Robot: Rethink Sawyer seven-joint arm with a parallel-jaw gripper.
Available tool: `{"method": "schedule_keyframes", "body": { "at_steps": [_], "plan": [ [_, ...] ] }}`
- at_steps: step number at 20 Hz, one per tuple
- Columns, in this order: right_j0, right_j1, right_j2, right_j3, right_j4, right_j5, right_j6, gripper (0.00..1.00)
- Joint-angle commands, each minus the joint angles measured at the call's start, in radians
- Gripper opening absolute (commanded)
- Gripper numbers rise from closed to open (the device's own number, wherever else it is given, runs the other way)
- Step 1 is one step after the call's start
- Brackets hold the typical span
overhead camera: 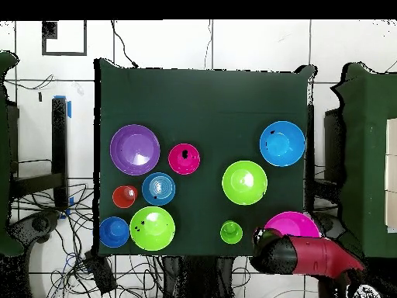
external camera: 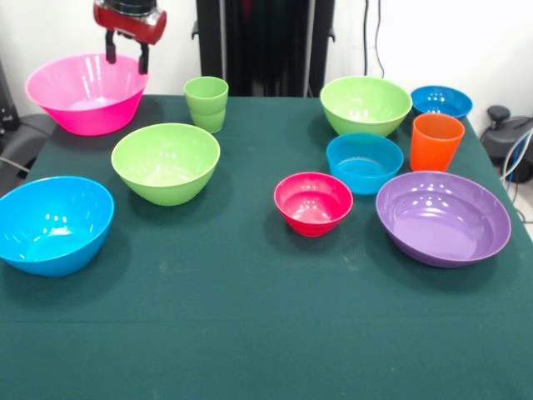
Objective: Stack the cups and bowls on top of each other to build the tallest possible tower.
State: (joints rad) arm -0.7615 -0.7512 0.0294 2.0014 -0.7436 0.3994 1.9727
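My gripper hangs open and empty just above the far rim of the big pink bowl at the far left; its arm covers part of that bowl from above. The light green cup stands beside it. A lime bowl and a large blue bowl sit on the left. On the right are a lime bowl, two blue bowls, the orange cup, the small red-pink bowl and the purple bowl. All stand upright and apart.
The dark green table cloth stretches to the near edge. The black pedestal stands behind the table's far side. Cables and dark gear lie off the right edge.
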Motion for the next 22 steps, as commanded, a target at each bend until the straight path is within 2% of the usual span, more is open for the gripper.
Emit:
{"method": "schedule_keyframes", "body": {
  "at_steps": [1,6,13,22],
  "plan": [
    [0.039,0.071,0.113,0.028,0.049,0.002,0.02,1.0],
    [0.037,0.066,0.115,0.053,0.062,-0.004,0.027,1.0],
    [0.037,0.093,0.117,0.04,0.065,-0.021,0.029,1.0],
    [0.042,0.177,0.106,-0.011,0.034,-0.082,0.048,1.0]
  ]
}}
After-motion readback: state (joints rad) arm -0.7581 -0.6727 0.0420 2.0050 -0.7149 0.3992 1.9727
